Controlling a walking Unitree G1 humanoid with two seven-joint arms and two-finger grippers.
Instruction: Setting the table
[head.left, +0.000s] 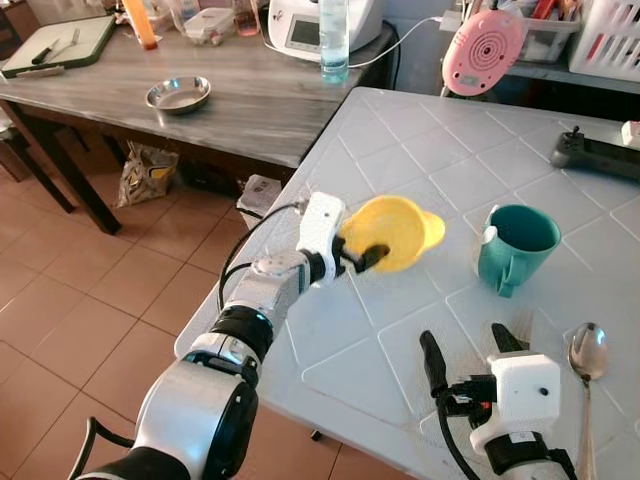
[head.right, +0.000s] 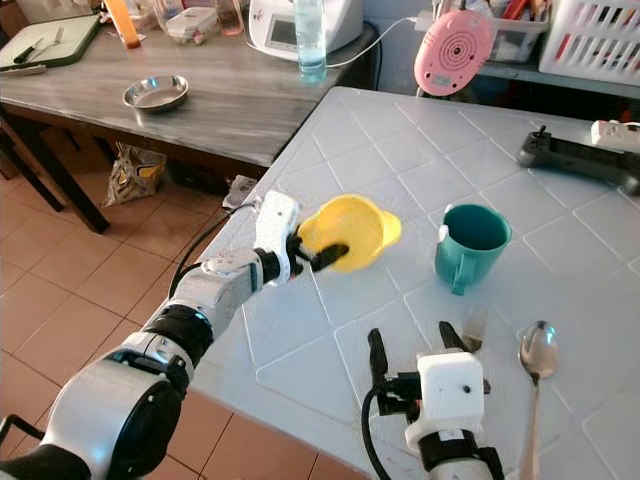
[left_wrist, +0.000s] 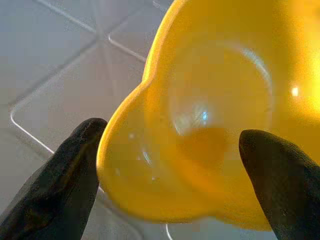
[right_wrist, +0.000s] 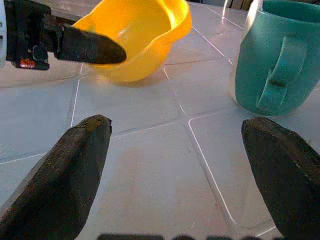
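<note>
A yellow bowl (head.left: 395, 230) with ear-like rim lobes sits tilted on the white tiled table (head.left: 400, 140). My left gripper (head.left: 365, 255) is at its near rim. In the left wrist view its fingers (left_wrist: 75, 170) are spread wide on either side of one lobe of the bowl (left_wrist: 215, 115), open. A teal mug (head.left: 515, 245) stands to the right of the bowl, handle toward me. A metal spoon (head.left: 587, 355) lies at the right. My right gripper (head.left: 465, 345) hovers open over bare table in front of bowl (right_wrist: 140, 35) and mug (right_wrist: 277, 60).
The white table's left edge drops to a tiled floor. A wooden table (head.left: 250, 110) behind holds a steel bowl (head.left: 178, 95), a water bottle (head.left: 334, 40) and a cutting board (head.left: 60, 45). A pink fan (head.left: 482, 50) and a black controller (head.left: 590, 155) sit at the far side.
</note>
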